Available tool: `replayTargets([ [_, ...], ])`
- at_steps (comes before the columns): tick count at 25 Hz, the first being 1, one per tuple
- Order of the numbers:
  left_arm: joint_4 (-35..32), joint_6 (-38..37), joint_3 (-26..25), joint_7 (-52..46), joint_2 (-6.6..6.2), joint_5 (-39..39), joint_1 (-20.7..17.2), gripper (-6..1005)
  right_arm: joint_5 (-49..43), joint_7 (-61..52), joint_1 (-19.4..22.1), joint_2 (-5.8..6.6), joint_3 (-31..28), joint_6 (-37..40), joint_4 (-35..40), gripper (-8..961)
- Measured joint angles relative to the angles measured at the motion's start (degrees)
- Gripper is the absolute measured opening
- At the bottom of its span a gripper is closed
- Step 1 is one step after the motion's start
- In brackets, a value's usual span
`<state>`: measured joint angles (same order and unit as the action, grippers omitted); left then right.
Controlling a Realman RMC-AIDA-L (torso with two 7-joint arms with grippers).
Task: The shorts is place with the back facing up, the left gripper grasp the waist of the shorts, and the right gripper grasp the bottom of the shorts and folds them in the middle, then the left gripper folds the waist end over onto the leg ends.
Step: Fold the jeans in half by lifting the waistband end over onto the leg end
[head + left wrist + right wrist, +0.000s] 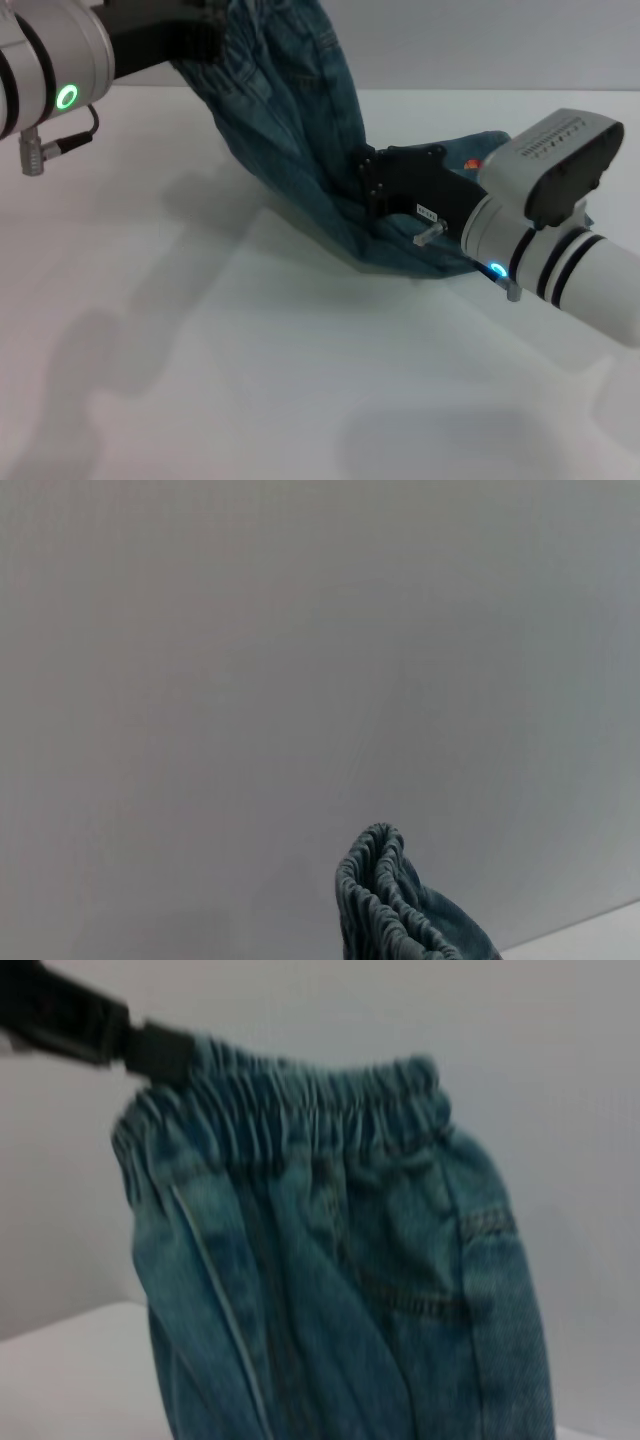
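Observation:
The blue denim shorts hang slanted from the upper left down to the table at centre right. My left gripper is raised at the top left, shut on the elastic waist, which also shows as a gathered band in the left wrist view. Low over the table, my right gripper is shut in front of the middle of the shorts. The shorts fill the right wrist view, with the left gripper clamping a waist corner.
The white table spreads under both arms. A small orange patch shows on the fabric lying behind the right gripper. A plain grey wall is at the back.

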<state>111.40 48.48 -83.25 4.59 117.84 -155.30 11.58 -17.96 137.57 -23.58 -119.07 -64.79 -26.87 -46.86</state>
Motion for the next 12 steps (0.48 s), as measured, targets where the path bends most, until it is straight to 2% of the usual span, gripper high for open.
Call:
replayTargets([
  [7,3.45,0.86,0.38,0.25,-0.07,0.10,-1.02,94,4.23,-0.40,-6.84,-0.14,-0.67,0.36,9.95,-1],
  [12,3.61,1.19,0.13,1.75,-0.07,1.41,-1.13,94,3.93,0.12,-7.00,0.37,-4.19,5.38,11.16,0],
])
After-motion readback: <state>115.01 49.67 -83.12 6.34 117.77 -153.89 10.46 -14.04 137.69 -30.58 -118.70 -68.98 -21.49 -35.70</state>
